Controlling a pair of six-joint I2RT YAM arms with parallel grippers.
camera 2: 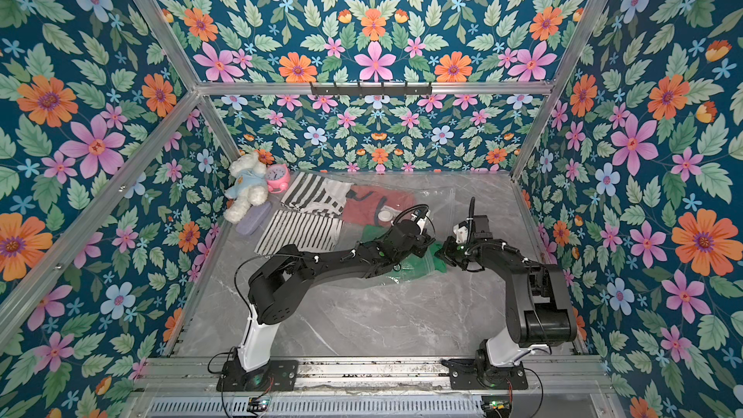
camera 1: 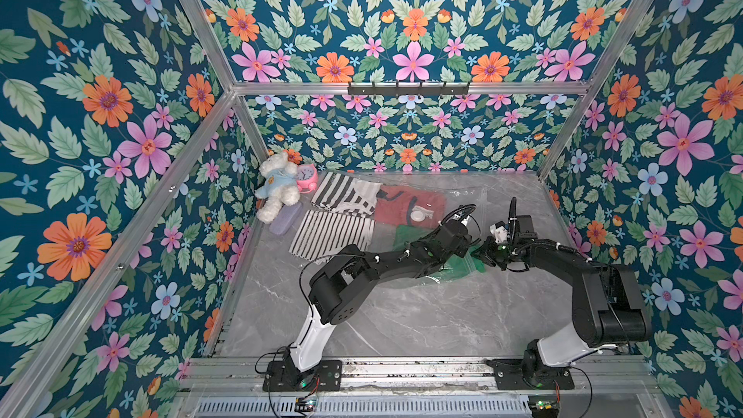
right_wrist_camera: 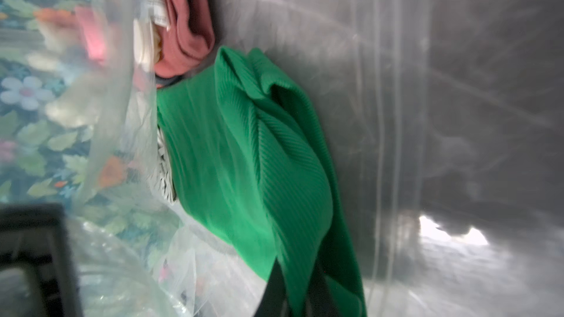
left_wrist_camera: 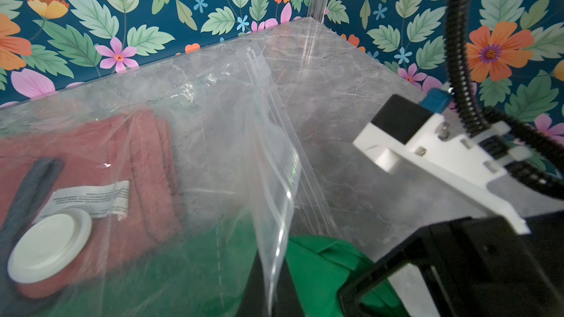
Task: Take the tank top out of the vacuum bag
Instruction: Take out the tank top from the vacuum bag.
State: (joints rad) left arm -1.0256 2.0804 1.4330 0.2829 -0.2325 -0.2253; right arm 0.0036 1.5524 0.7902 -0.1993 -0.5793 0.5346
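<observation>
Currently, the vacuum bag (camera 1: 462, 195) lies near the far edge of the table (camera 1: 402, 315), its mouth facing the right edge. The left gripper (camera 1: 475, 244) is fully closed, pinching the bag's top film. The right gripper (right_wrist_camera: 297, 300) is clamped on the green tank top (right_wrist_camera: 244, 163), which protrudes partly from the mouth.

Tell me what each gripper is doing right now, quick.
The left gripper is shut on the bag, at its edge.
The right gripper is shut on the green tank top.

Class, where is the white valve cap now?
In both top views the valve cap sits on the vacuum bag, over the red garment, beside the green tank top.
</observation>
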